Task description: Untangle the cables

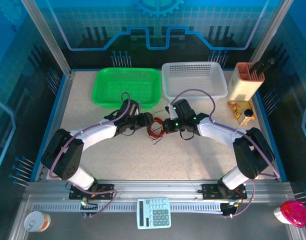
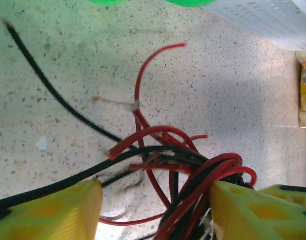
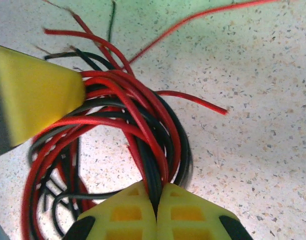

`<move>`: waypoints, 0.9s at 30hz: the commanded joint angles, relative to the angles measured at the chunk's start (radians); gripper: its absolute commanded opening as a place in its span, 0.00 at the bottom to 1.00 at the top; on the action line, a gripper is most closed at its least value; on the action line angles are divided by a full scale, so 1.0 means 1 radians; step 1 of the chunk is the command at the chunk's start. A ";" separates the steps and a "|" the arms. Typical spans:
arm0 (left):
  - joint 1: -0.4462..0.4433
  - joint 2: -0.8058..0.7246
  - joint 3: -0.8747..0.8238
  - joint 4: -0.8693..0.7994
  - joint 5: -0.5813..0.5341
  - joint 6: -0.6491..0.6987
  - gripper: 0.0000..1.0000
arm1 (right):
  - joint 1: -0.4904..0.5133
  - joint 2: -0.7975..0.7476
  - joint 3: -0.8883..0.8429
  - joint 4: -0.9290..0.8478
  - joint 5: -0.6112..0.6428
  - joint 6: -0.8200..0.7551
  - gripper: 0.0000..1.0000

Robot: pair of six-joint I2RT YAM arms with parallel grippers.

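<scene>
tabletop (image 1: 193, 160): cables (image 1: 154, 131) in a knot at its middle
right pincer (image 3: 156, 201) clamped shut on a bunch of strands; left pincer (image 2: 155, 192) jaws apart astride loose ones. judgement: left should nip one strand only, then draw away slowly, right holding firm.

Bright, even light, tinted blue-green; the wrist views blur the cables (image 2: 223, 167) at close range.

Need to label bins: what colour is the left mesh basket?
Bright green plastic mesh basket, best in top external view.
</scene>
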State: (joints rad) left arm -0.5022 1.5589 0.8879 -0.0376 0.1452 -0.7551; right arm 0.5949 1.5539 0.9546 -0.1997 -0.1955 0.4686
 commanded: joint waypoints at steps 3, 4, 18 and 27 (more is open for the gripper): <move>-0.007 0.035 0.010 0.023 0.033 0.005 0.33 | 0.016 -0.077 0.013 0.054 -0.081 -0.016 0.00; -0.006 0.035 0.008 0.019 0.027 0.008 0.26 | 0.015 -0.083 0.010 0.059 -0.082 -0.015 0.00; 0.037 -0.030 -0.036 -0.044 -0.015 0.052 0.00 | -0.068 -0.129 -0.122 0.209 -0.168 0.055 0.00; 0.044 -0.154 -0.020 -0.085 0.000 0.111 0.93 | -0.008 -0.077 -0.093 0.119 -0.046 -0.022 0.00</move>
State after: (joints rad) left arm -0.4599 1.4425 0.8604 -0.0784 0.1467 -0.6899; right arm 0.5598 1.4666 0.8318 -0.0731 -0.2687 0.4820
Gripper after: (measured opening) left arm 0.918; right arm 0.062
